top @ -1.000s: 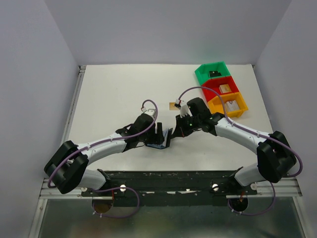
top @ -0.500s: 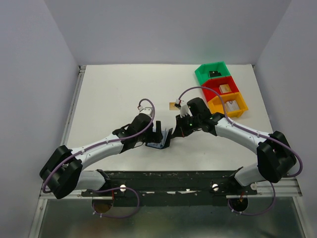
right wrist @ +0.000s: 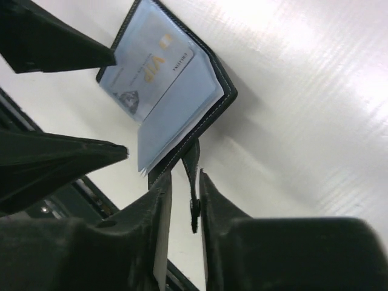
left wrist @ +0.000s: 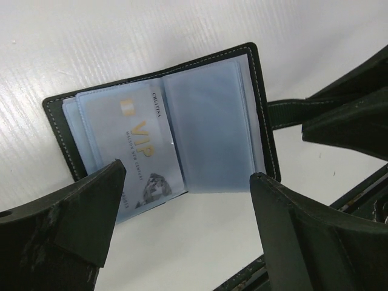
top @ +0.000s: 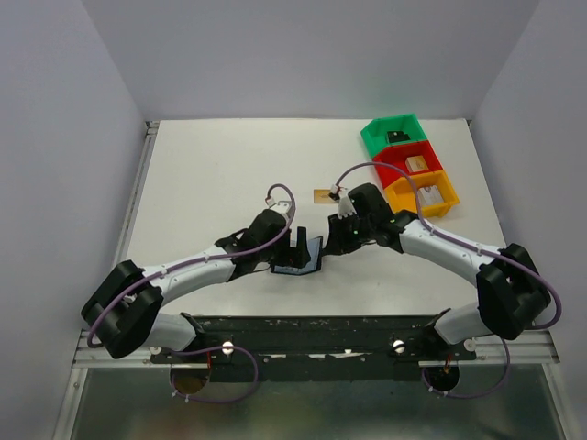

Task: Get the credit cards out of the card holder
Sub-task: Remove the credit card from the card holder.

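Observation:
The black card holder [left wrist: 206,121] lies open on the white table, blue-grey pockets up. A pale credit card marked VIP [left wrist: 136,139] sits in its left pocket. My left gripper [left wrist: 187,176] hovers over the holder's near edge, open wide and holding nothing. The holder's strap tab [right wrist: 193,182] hangs between the slightly parted fingers of my right gripper [right wrist: 185,176], with a gap beside it. From above, the holder [top: 305,261] lies between the left gripper [top: 298,243] and the right gripper [top: 332,240]. A gold-orange credit card [top: 323,195] lies on the table behind them.
Green [top: 396,136], red [top: 413,163] and orange [top: 424,192] bins stand in a row at the back right, each with small items inside. The black rail of the arm bases [top: 321,335] runs along the near edge.
The left jaws have spread wider. The right jaws, shut on the strap before, have parted a little. The holder's right flap lies lower than before.

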### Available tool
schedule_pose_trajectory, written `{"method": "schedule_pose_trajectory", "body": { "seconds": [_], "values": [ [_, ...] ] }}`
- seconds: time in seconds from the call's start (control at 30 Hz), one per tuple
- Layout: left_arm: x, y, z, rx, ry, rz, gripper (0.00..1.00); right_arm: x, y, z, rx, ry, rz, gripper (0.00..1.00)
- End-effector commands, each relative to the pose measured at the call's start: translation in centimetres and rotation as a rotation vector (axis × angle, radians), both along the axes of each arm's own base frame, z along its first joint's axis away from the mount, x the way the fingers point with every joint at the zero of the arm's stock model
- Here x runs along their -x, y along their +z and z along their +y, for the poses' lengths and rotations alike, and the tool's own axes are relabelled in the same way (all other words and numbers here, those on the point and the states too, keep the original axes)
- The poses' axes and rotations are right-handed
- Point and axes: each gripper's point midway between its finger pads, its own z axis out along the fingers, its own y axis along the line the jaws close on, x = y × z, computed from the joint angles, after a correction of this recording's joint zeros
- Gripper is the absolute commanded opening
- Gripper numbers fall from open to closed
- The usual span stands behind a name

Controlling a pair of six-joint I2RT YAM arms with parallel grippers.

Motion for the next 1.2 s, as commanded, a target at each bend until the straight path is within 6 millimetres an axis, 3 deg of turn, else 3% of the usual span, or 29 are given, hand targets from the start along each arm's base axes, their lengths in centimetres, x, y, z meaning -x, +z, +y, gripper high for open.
{"method": "schedule_pose_trajectory", "body": {
  "seconds": [0.0,0.07,0.23,0.3,0.4,0.47,0.6,0.83,1.17],
  "values": [
    [-0.5,3.0,-1.0,0.080,-0.012,-0.064,0.98,-1.0,0.2,-2.7,0.092,-0.142,-0.033,0.41],
    [-0.6,3.6,-0.6,0.085,0.009,-0.086,0.98,-1.5,0.6,-3.8,0.141,-0.192,-0.051,0.48],
    [-1.0,4.4,0.7,0.090,0.066,-0.114,0.97,-2.6,2.8,-5.0,0.188,-0.256,-0.106,0.51],
    [-1.2,4.4,1.0,0.096,0.082,-0.112,0.94,-2.8,4.0,-3.9,0.123,-0.229,-0.132,0.49],
    [-1.4,3.8,1.0,0.093,0.091,-0.091,0.89,-1.7,5.5,-0.6,-0.054,-0.104,-0.118,0.38],
    [-1.7,3.3,1.2,0.081,0.105,-0.075,0.81,-1.0,5.9,1.3,-0.153,-0.043,-0.073,0.30],
    [-2.2,2.2,1.6,0.053,0.127,-0.047,0.66,-0.5,5.0,3.3,-0.245,-0.010,0.001,0.26],
    [-2.7,-0.1,2.2,-0.013,0.158,0.001,0.46,-1.0,2.5,5.0,-0.305,-0.028,0.091,0.26],
    [-2.5,-2.3,3.6,-0.077,0.211,0.051,0.37,-1.3,-0.1,6.0,-0.331,-0.059,0.178,0.33]
  ]
}}
